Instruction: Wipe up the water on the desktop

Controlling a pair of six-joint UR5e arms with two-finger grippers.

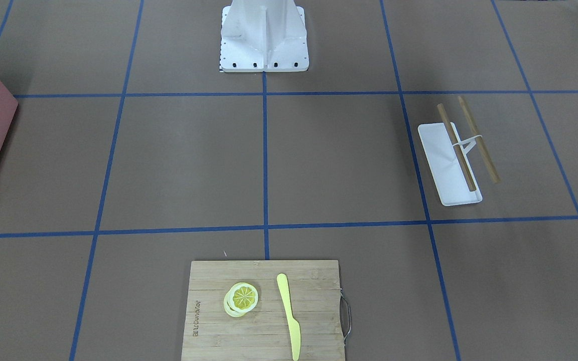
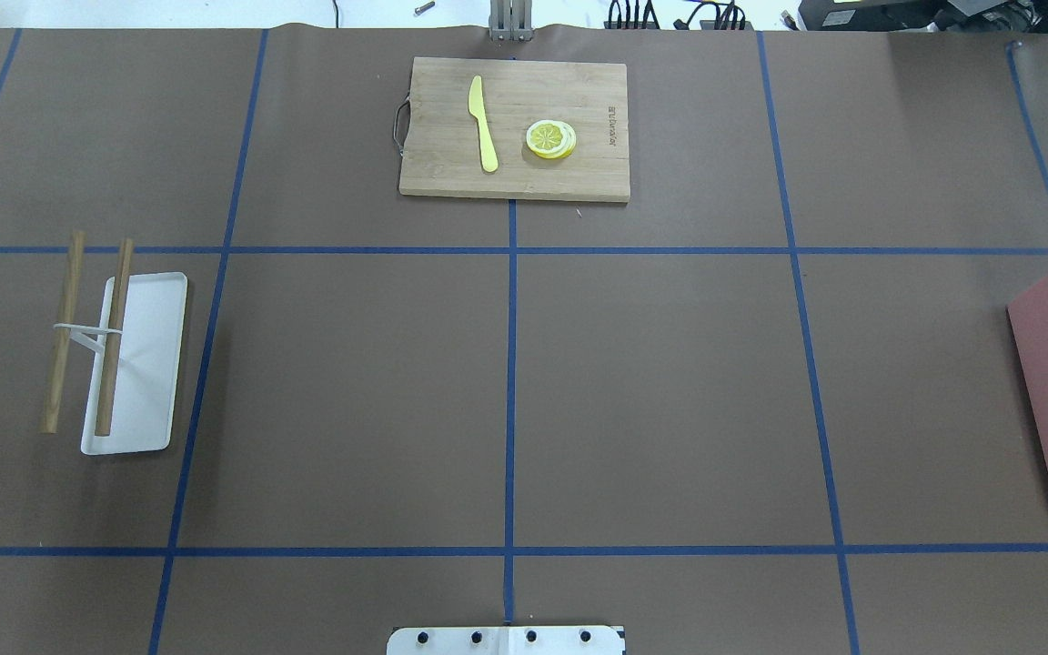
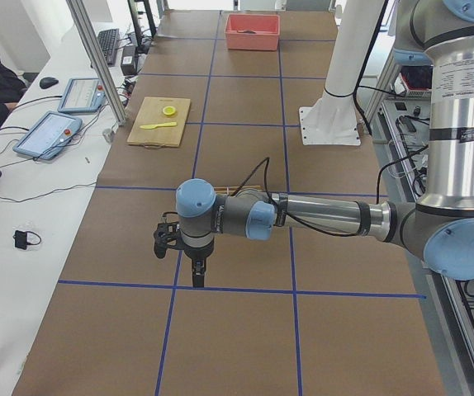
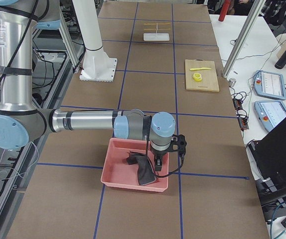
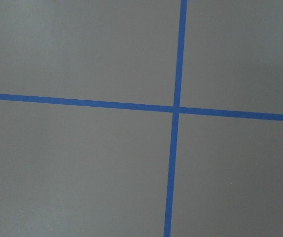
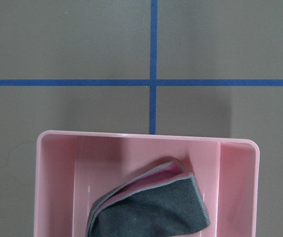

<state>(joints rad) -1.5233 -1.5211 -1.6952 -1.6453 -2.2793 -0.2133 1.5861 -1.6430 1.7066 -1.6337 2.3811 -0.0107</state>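
Well left of the pink bin (image 2: 1047, 400), our left gripper (image 3: 197, 280) hangs over the tabletop (image 2: 651, 391); our right gripper (image 4: 157, 164) hangs above the bin's grey cloth (image 6: 156, 207). Whether either's fingers are spread, we cannot tell. No water shows, so we risk wiping the wrong patch.

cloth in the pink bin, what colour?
Dark grey cloth, pink on its inner face, lying in the bin. Clearest in the right wrist view.
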